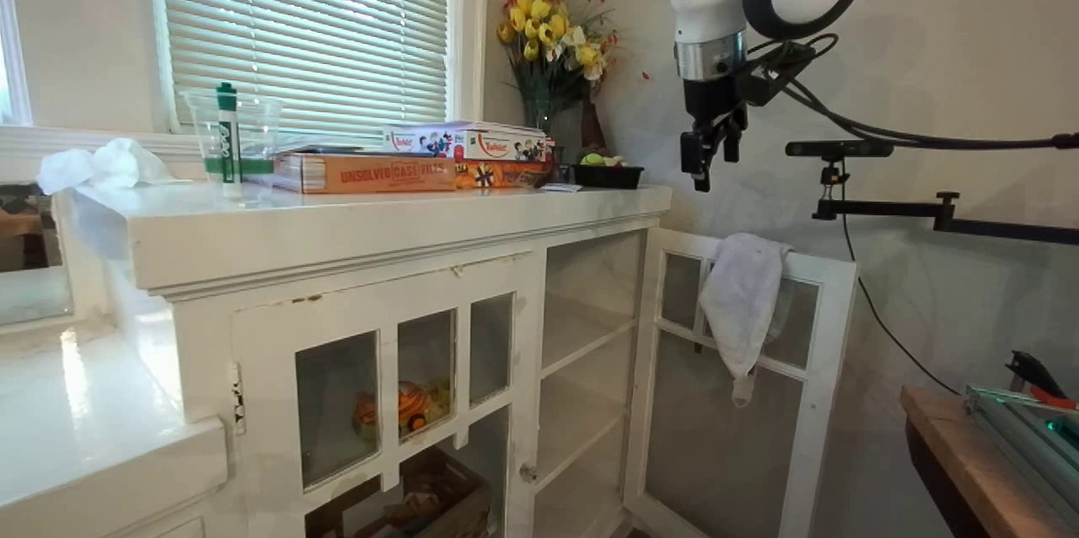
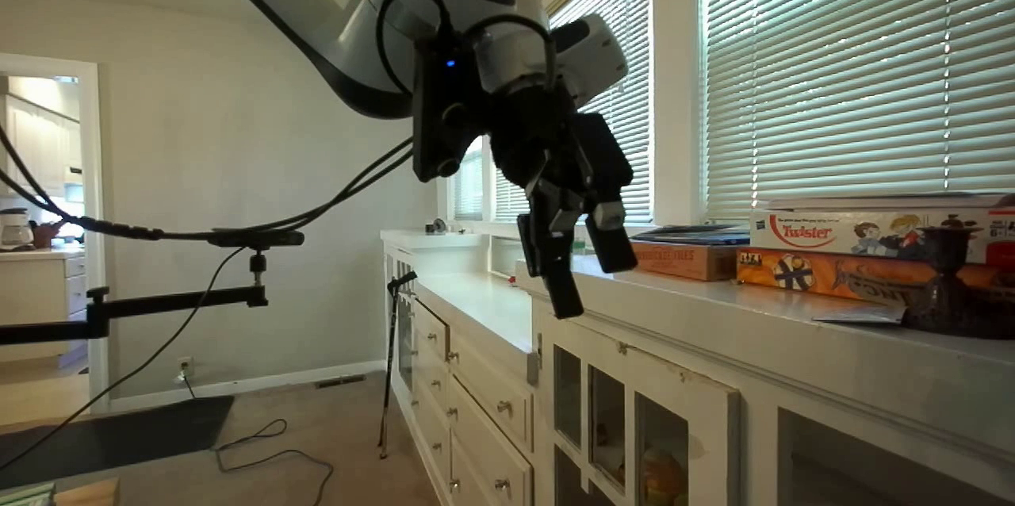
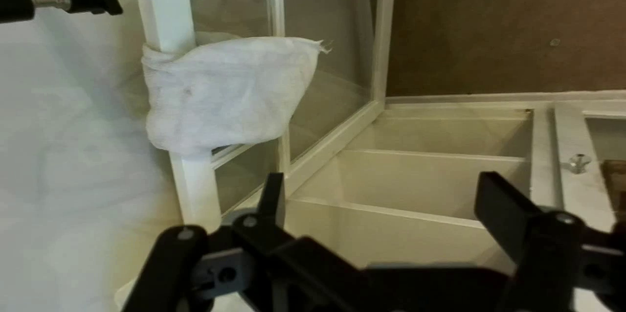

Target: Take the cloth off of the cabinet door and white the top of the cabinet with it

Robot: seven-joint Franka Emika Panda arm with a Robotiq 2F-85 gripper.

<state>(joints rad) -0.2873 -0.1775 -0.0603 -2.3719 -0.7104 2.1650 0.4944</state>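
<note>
The white cloth [image 1: 746,293] hangs over the top edge of the open cabinet door [image 1: 830,336] in an exterior view. In the wrist view the cloth [image 3: 230,94] drapes over the door's top rail [image 3: 171,13], left of the jaws. The cloth is out of view in an exterior view where the gripper [image 2: 593,290] hangs large in the middle. My gripper [image 1: 716,171] is above the door and the cloth, apart from both. Its fingers are spread with nothing between them in the wrist view [image 3: 381,180]. The white cabinet top [image 1: 396,213] shows in both exterior views.
On the cabinet top stand game boxes [image 1: 501,146], an orange case-files box [image 1: 379,174], a plastic cup [image 1: 261,133] with a green marker [image 1: 228,133], a black tray [image 1: 607,175], flowers [image 1: 548,32] and white crumpled material [image 1: 105,167]. A camera arm [image 1: 885,209] juts near the door.
</note>
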